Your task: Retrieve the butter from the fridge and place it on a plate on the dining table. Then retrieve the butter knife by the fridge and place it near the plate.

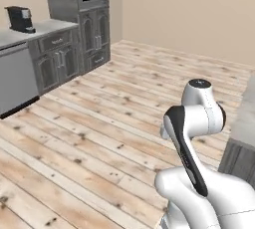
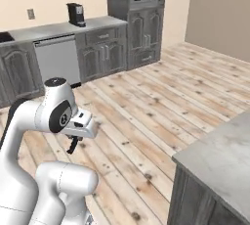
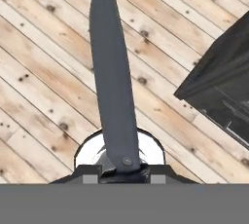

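Floorboards (image 1: 99,123) spread ahead of me in the left base view, grey cabinets (image 1: 60,58) and a coffee machine (image 1: 20,19) beyond. From the right base view, my gripper (image 2: 73,146) hangs low over the planks, beside the kitchen counter (image 2: 219,160). Through the hand view, the butter knife (image 3: 113,72) sits clamped between my fingers, blade pointing away over the floor.

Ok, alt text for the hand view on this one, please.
A greyish butter knife juts up the frame from the gripper, which holds it near its base, over a pale wood plank floor. A dark cabinet corner enters from the right.
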